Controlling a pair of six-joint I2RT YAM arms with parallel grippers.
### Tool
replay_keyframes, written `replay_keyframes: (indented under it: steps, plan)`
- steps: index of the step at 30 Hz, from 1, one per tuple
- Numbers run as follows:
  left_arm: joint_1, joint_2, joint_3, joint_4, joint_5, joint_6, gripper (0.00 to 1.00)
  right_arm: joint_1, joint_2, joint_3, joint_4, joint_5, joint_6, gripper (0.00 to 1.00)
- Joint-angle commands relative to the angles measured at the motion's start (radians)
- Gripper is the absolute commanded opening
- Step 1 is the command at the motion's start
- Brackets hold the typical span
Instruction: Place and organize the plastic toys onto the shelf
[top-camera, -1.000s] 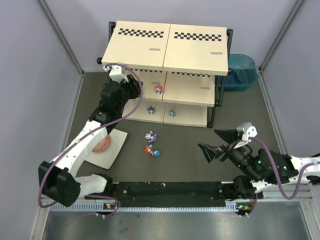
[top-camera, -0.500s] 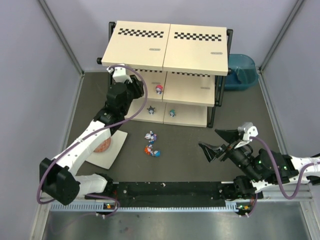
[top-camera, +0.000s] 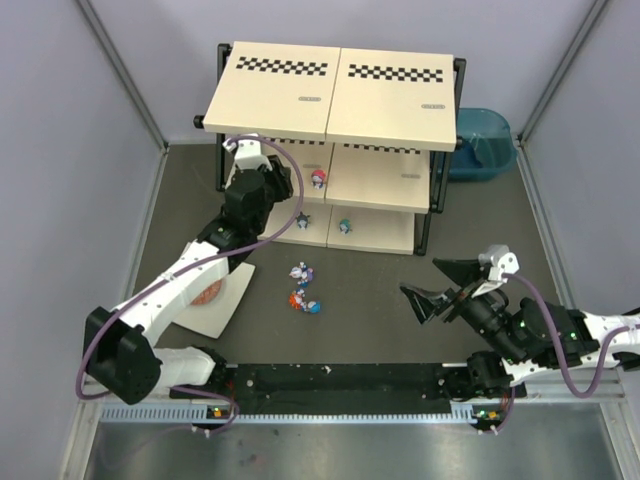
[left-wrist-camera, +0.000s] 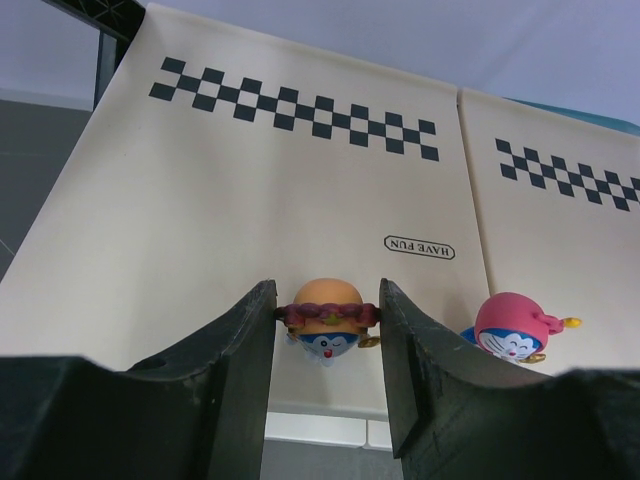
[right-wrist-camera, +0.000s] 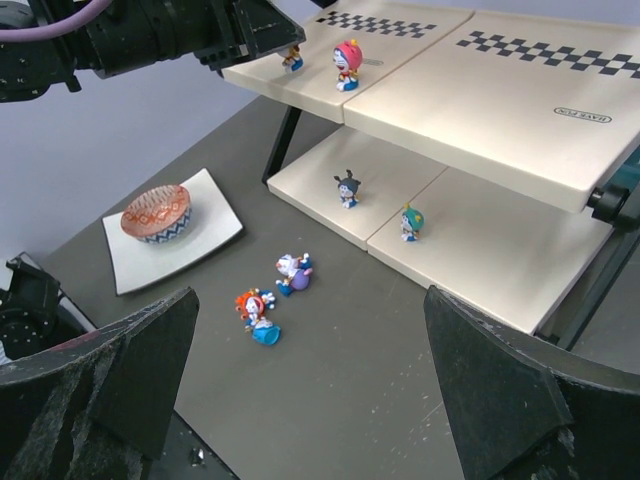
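Left fingers grip an orange toy at the shelf board's near edge, a pink toy just right; right fingers open over the surface.

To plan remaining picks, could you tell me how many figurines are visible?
7: orange-headed one in the left gripper at the middle tier, pink-headed one beside it, two on the bottom tier, three on the table; others may be hidden.

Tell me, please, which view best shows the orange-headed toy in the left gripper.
The left wrist view: the orange-headed toy sits large in the left gripper. The right wrist view shows a speck; the top view hides it.
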Motion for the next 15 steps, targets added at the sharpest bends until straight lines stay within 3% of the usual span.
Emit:
replay_keyframes:
  steps: [1,15]
  plan:
    - [-0.008,0.009,-0.008,0.069,-0.024,-0.004,0.0,0.009,-0.012,0.0,-0.002,0.015,0.002,0.96]
    - [-0.04,0.035,0.008,0.061,-0.05,-0.016,0.0,0.009,-0.032,0.0,-0.044,0.021,0.027,0.96]
